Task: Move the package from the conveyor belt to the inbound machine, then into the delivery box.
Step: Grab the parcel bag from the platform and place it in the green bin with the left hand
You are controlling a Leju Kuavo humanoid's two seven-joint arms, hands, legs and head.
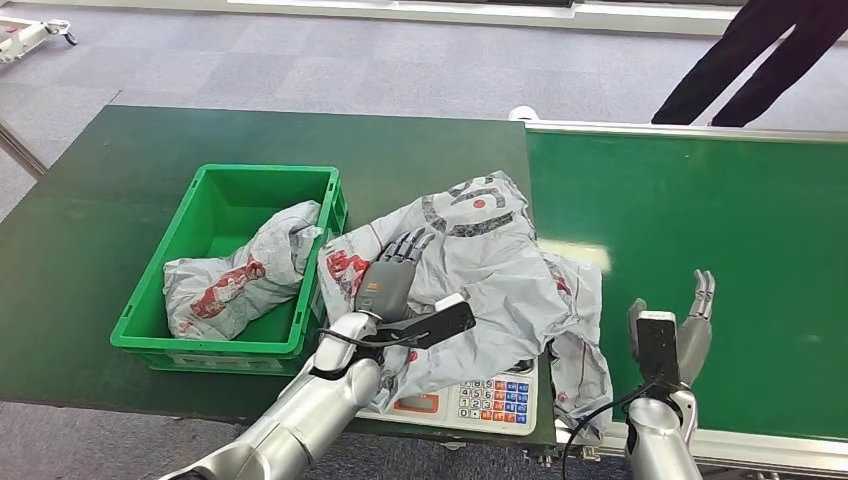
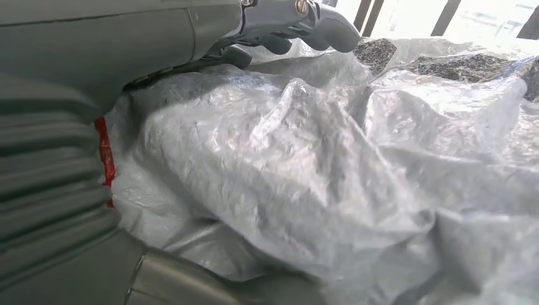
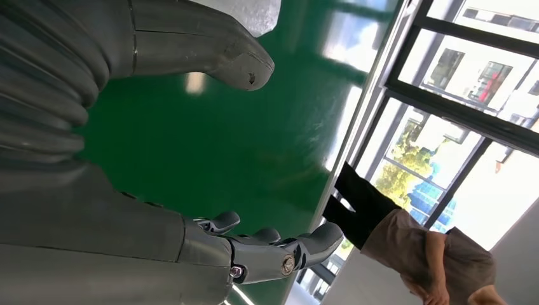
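- Where my left hand lies flat on it, fingers stretched out and apart, the package is a big crumpled grey poly bag with red and dark print, draped over the inbound machine at the near edge of the dark green table; my palm presses on it, but I cannot tell whether any finger curls under a fold.
- Most of the inbound machine is hidden beneath the bag: I make out a white corner with a keypad of coloured keys and a small red patch beside it.
- From my left wrist, the bag is wrinkled silvery plastic with a sliver of red by my cover; my fingertips rest on its surface.
- A separate package lies by the conveyor belt, and how far it overlaps the belt's edge is hard to judge.
- My right hand stands upright above the belt, fingers spread, holding nothing, apart from the bag.
- I count three grey bags: this one, the one by the belt, and a third package lying inside the delivery box, a green crate to the left, just beside the first.
- One person stands past the belt's far side, cut off by the frame; dark trouser legs show, and the right wrist view shows a tan top against windows.
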